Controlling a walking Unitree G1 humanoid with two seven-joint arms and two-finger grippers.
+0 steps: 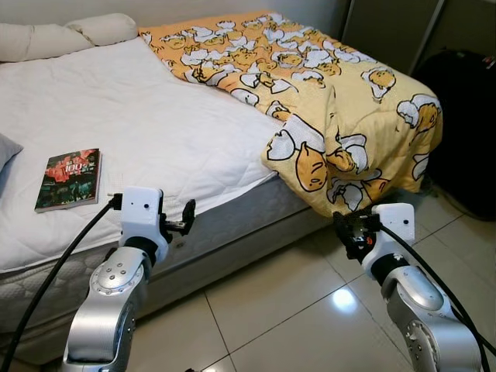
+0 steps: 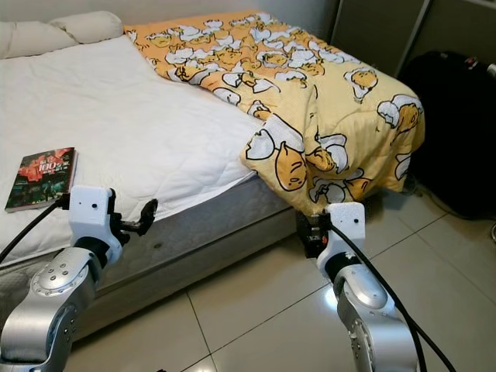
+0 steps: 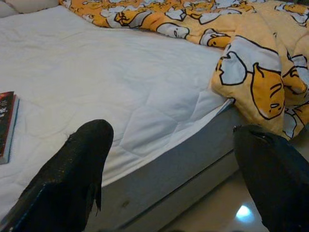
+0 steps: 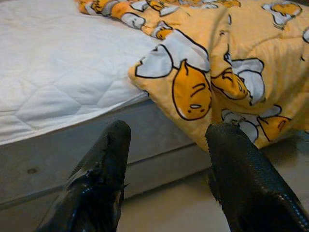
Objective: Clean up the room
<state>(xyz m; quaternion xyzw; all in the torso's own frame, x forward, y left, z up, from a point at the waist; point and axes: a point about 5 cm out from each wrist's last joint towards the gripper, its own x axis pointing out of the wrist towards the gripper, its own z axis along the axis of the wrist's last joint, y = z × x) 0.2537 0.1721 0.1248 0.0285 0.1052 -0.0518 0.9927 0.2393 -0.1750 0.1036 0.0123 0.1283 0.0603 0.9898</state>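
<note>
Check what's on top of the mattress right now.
On the white mattress: a book near the front edge, a bunched yellow blanket draping over the corner, pillows at the back. Anything beneath the blanket is hidden.

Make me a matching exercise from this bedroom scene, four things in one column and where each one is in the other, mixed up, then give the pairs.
Things
1. book
2. yellow blanket
3. pillows
4. black bag

Places
A. on the floor by the wall, past the foot of the bed
B. bunched on the bed, hanging over its corner
C. lying flat on the white mattress near its front edge
D. at the head of the bed

Pairs: 1-C, 2-B, 3-D, 4-A
</note>
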